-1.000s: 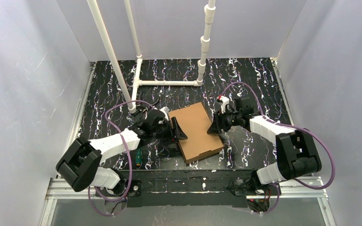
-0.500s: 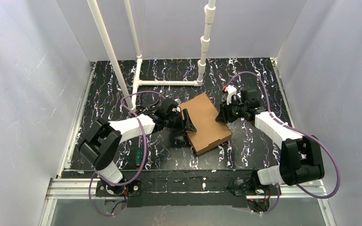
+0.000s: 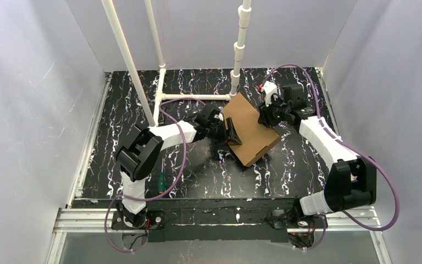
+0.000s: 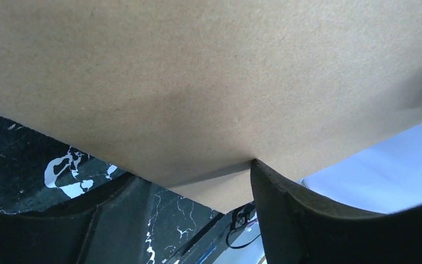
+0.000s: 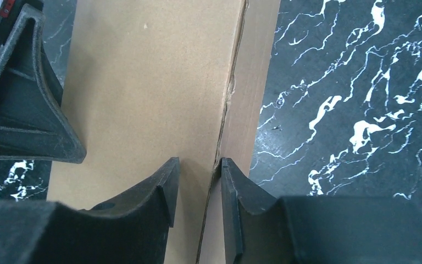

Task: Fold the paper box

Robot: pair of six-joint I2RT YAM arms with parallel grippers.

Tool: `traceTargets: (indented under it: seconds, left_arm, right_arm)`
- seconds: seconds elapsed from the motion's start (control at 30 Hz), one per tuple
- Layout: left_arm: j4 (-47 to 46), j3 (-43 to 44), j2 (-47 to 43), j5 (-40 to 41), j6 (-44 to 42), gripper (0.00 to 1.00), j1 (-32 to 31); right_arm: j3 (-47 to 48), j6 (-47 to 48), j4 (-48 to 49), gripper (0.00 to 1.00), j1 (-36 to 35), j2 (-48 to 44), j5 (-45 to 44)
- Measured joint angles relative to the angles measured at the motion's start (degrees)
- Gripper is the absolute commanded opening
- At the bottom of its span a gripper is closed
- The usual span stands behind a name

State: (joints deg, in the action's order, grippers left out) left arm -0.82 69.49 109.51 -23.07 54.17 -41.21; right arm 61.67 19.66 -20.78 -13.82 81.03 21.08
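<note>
The paper box point(image 3: 251, 129) is a flat brown cardboard rectangle, held tilted above the black marbled table between both arms. My left gripper point(image 3: 232, 132) is open around its left edge. In the left wrist view the box point(image 4: 209, 82) fills the top, and the left gripper point(image 4: 191, 171) has one fingertip point(image 4: 255, 168) against the box's side. My right gripper point(image 3: 264, 116) is at the far right edge. In the right wrist view the right gripper point(image 5: 199, 163) is shut on the box point(image 5: 143, 82), straddling the creased edge between top face and side wall.
A white pipe frame point(image 3: 198, 97) stands on the table just behind the box, with one upright point(image 3: 237, 60) close to the box's far corner. A green-handled tool point(image 3: 160, 180) lies near the left arm's base. White walls close in both sides.
Both arms have carried the box from the near middle of the table toward the back right, turning it. The right jaws have narrowed onto the box's edge.
</note>
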Motion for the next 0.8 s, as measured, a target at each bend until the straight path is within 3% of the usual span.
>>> traceTargets:
  seconds: [0.17, 0.43, 0.8]
  left_arm:
    - [0.3, 0.3, 0.5, -1.4, 0.1, 0.61, 0.6]
    - [-0.5, -2.1, -0.7, -2.5, -0.2, 0.62, 1.4]
    - [-8.3, -12.3, -6.3, 4.0, 2.1, 0.63, 2.9]
  right_arm:
    - [0.4, 2.2, -0.7, 0.33, -3.6, -1.1, -5.5]
    - [0.1, 4.7, 0.3, 0.34, -15.0, -7.4, -13.0]
    - [-2.2, 5.3, -3.0, 0.38, -25.3, -10.7, -2.7]
